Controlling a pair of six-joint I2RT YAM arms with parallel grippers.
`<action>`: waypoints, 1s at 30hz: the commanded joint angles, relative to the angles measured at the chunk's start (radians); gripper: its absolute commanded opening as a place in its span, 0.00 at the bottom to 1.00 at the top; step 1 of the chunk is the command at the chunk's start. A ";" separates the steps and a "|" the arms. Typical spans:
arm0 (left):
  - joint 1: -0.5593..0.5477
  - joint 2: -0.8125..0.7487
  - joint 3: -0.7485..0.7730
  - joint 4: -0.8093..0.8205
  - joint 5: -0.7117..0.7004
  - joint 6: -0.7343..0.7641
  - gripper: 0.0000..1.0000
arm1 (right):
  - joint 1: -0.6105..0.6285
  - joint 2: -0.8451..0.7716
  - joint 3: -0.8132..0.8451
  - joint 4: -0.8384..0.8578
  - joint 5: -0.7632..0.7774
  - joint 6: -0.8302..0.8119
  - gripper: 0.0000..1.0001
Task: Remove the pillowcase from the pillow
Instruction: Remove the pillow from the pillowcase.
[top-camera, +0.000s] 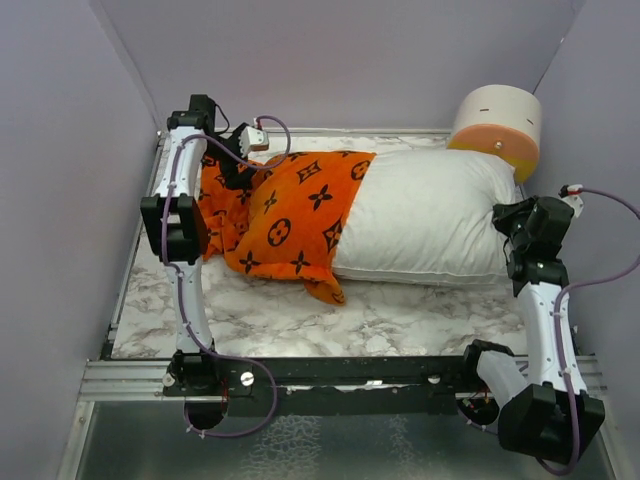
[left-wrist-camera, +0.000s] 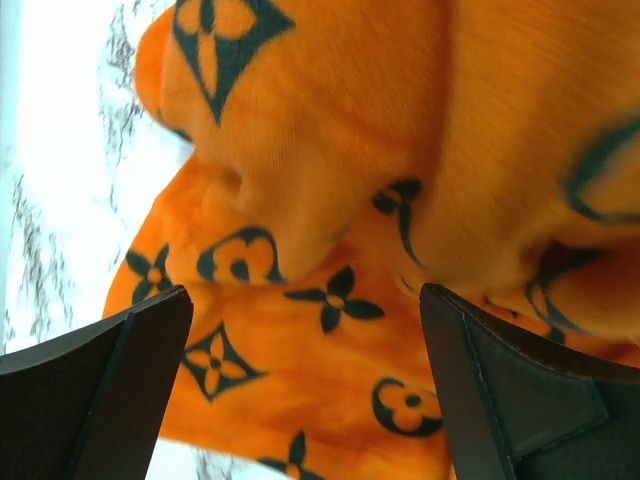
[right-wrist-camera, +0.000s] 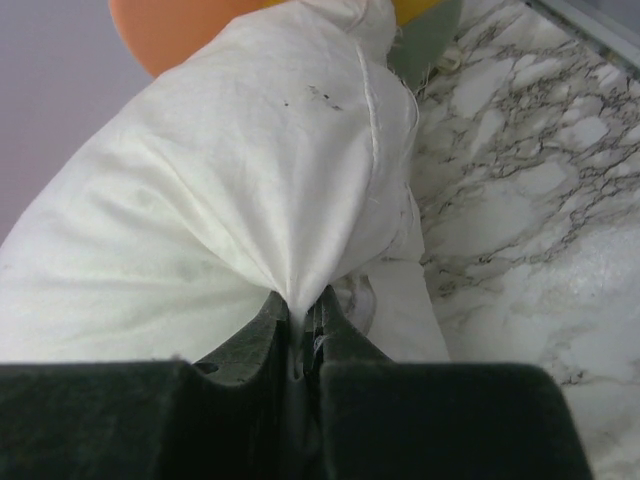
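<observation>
Worktop (top-camera: 400, 315) with a marble pattern carries everything. At the upper left of the overhead view the left hand (top-camera: 236, 168) hangs over the far left part of the pillowcase (top-camera: 290, 215). The pillowcase is orange cloth printed with dark flower and ring marks. From the left wrist, this hand's two dark fingers (left-wrist-camera: 110, 385) stand spread wide apart at the bottom corners of the frame. The rumpled cloth fills the space between and above them, and neither finger presses it.

The pillowcase is bunched over the left end of the pillow (top-camera: 430, 215), and a loose corner trails onto the worktop toward the lower middle. The pillow lies across the middle of the worktop. Its centre and right end are bare, white and plump.

Behind its right end, at the upper right, stands a drum (top-camera: 497, 122) with a white top and an orange and yellow base, touching the pillow.

At the right edge, the right hand (top-camera: 505, 218) meets the pillow's end. Seen from the right wrist, its fingers (right-wrist-camera: 250, 335) are pressed together, pinching a pulled-up peak of the pillow's white fabric.
</observation>
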 joint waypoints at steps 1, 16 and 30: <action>-0.051 0.186 0.245 -0.267 0.031 0.106 0.99 | 0.036 -0.080 -0.082 0.097 -0.119 0.042 0.01; 0.051 0.125 0.128 -0.259 0.006 0.104 0.00 | 0.044 -0.214 -0.102 -0.044 -0.005 0.034 0.01; 0.438 -0.286 -0.494 0.312 -0.301 0.012 0.00 | 0.044 -0.393 -0.188 -0.237 0.251 0.203 0.01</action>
